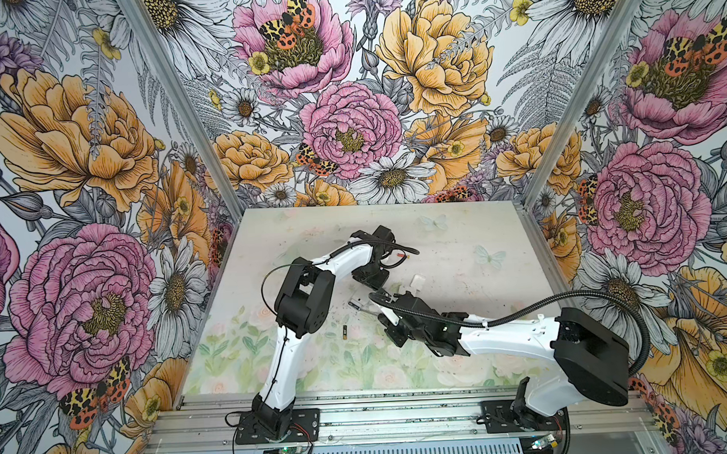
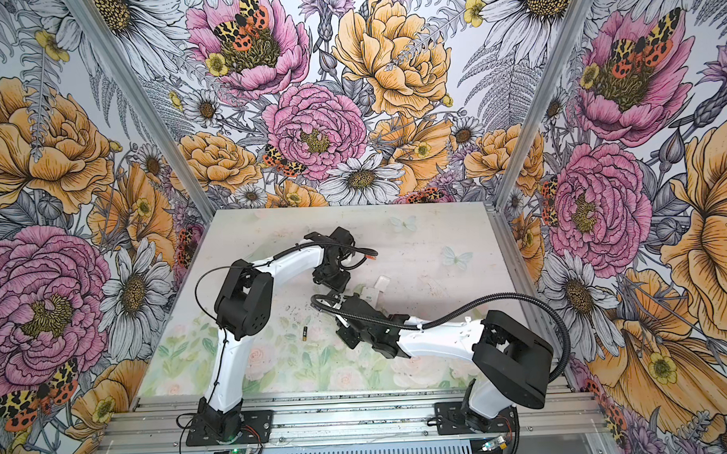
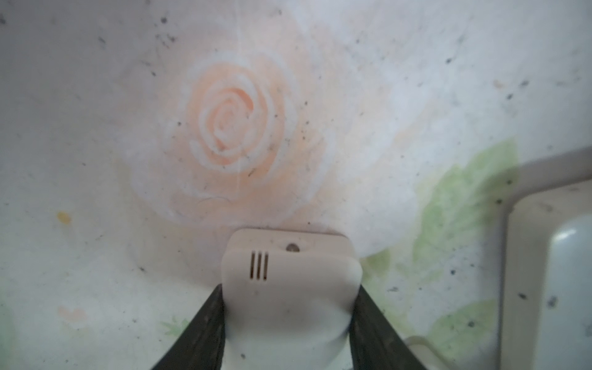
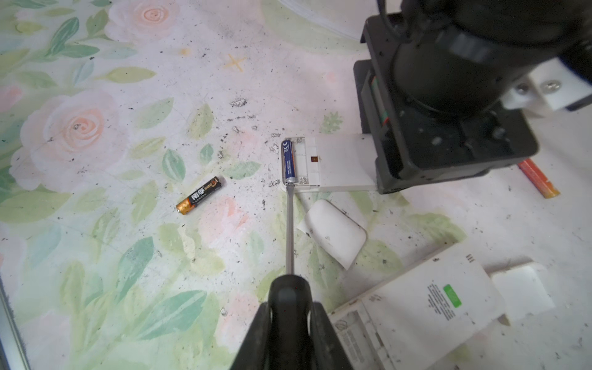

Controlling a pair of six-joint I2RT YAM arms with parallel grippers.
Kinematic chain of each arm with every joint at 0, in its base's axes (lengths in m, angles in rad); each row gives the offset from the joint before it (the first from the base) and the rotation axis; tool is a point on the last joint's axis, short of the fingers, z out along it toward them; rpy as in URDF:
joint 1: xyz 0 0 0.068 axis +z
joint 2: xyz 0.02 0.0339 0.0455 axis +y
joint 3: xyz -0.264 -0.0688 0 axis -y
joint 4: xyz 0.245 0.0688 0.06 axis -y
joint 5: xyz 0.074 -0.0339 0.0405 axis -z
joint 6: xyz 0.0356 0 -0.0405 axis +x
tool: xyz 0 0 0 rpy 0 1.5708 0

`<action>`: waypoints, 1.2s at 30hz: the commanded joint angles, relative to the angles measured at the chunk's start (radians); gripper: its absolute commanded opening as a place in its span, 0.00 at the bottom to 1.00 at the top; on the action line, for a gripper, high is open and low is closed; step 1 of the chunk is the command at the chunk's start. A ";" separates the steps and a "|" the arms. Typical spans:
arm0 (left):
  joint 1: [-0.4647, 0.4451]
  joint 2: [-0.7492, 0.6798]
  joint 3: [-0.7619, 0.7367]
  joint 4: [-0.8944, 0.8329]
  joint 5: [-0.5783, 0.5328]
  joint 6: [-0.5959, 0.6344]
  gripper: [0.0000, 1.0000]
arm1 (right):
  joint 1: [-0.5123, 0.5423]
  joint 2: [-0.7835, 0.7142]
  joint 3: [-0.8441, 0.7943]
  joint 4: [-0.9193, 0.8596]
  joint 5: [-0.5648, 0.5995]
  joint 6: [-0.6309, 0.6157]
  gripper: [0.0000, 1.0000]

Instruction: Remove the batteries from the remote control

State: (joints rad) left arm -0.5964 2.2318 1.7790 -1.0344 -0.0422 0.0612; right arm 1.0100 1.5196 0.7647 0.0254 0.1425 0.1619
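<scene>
Risk, tip slip: the screwdriver (image 4: 290, 230) tip is set at the end of the blue battery (image 4: 287, 160). If it is levered too steeply it may skid off the end cap and gouge the compartment wall.
Risk, launch: once freed from the spring, the battery may pop out and roll across the table (image 4: 96, 256), ending up out of easy reach.
Risk, twist: the remote (image 3: 288, 266) is clamped only at the far end. Prying force at the free near end could pivot it between the fingers.
Left gripper (image 3: 290, 288): partly open, with both fingers (image 3: 205, 330) pressed on the sides of the remote, which is held flat on the table.
Right gripper (image 4: 290, 304): nearly closed, with its fingers (image 4: 256, 339) wrapped on the black screwdriver handle.
Blue battery vs fingers: it is seated in the outer slot at the open end, and the slot beside it looks empty. It is well apart from the left fingers, with the remote body between. It is a shaft's length from the right fingers and is met by the tip alone.
Black battery (image 1: 344, 332): it is already out, lying loose on the table near and left of the remote, clear of both grippers.
Orange battery (image 4: 538, 177): it lies on the far side of the left gripper, untouched.
</scene>
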 commanded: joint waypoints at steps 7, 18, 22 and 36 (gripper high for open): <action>-0.022 0.005 -0.029 0.057 0.259 -0.074 0.11 | 0.022 0.027 -0.021 0.324 0.092 0.067 0.00; -0.010 0.014 -0.032 0.057 0.252 -0.078 0.11 | 0.030 0.031 -0.026 0.381 0.136 0.098 0.00; -0.009 0.018 -0.028 0.056 0.251 -0.080 0.11 | 0.030 0.025 -0.029 0.397 0.135 0.108 0.00; -0.005 0.034 -0.016 0.056 0.225 -0.084 0.11 | 0.028 0.012 -0.026 0.413 0.039 0.142 0.00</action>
State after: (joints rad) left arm -0.5728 2.2314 1.7729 -1.0237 0.0158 0.0780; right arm 1.0458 1.5326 0.6964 0.2058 0.2470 0.2737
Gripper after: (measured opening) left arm 0.548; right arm 0.220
